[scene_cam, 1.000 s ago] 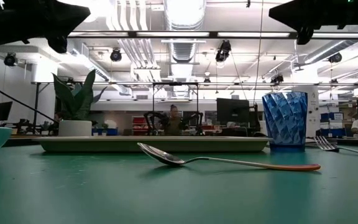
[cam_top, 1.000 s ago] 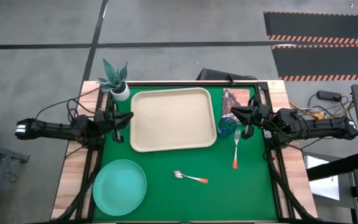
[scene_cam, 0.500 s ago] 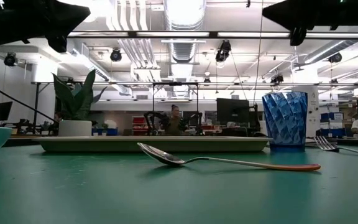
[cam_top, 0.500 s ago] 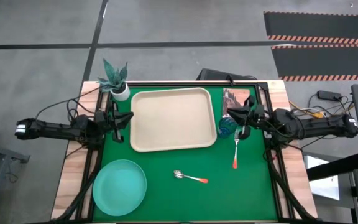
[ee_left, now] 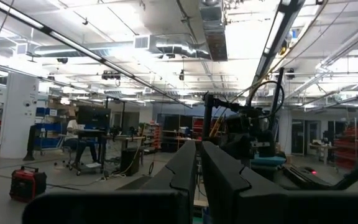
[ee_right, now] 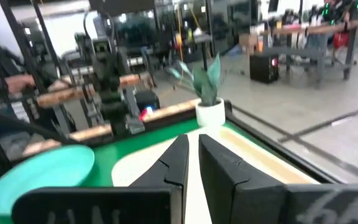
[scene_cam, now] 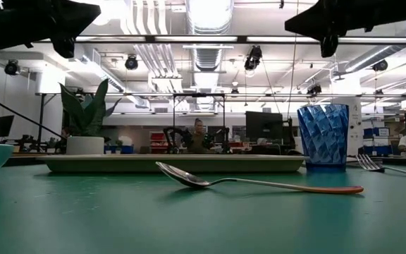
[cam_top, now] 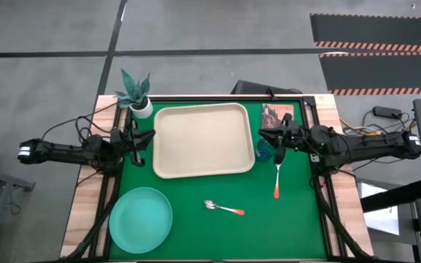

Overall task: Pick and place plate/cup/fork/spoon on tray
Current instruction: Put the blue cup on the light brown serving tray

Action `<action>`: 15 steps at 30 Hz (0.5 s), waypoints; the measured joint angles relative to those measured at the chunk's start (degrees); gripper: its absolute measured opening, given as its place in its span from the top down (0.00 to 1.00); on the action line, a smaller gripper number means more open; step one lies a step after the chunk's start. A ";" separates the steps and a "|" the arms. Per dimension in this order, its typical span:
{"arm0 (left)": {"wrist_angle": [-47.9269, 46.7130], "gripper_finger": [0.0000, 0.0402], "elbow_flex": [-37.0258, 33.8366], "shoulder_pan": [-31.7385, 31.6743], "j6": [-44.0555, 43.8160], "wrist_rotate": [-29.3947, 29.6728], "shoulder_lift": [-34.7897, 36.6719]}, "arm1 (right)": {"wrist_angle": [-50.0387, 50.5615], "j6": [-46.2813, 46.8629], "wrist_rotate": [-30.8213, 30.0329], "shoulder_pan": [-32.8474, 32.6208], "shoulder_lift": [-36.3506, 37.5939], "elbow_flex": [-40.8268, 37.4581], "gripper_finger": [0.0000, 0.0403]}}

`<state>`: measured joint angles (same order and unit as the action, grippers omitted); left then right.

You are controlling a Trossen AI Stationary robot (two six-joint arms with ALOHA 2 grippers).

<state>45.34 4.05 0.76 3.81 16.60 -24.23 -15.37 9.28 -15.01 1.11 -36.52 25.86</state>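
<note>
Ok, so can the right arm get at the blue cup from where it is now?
Probably yes. The right claw hangs above the cup, which stands on the green mat just off the tray. Nothing sits between them; the fork lies beside the cup, apart from it.

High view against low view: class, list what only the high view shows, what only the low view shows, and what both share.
Only the high view shows the whole teal plate and the fork's whole red-orange handle. Only the low view shows the ceiling lights and the cup's faceted blue wall. Both show the tray, spoon, potted plant and right pincer.
</note>
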 joint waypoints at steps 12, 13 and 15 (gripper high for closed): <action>0.83 0.97 -0.02 -0.01 0.08 0.19 0.22 | 5.95 -0.60 -0.02 -0.48 -13.98 8.23 0.93; 0.86 0.97 -0.02 -0.01 0.08 0.19 0.27 | 8.18 0.31 -0.04 -0.46 -14.91 9.80 0.93; 0.85 0.97 -0.02 -0.01 0.08 0.20 0.33 | 14.05 2.04 -0.25 -0.46 -16.69 13.32 0.93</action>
<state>46.19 4.03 0.75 3.90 16.80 -23.90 -1.32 11.32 -15.25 0.64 -53.21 39.18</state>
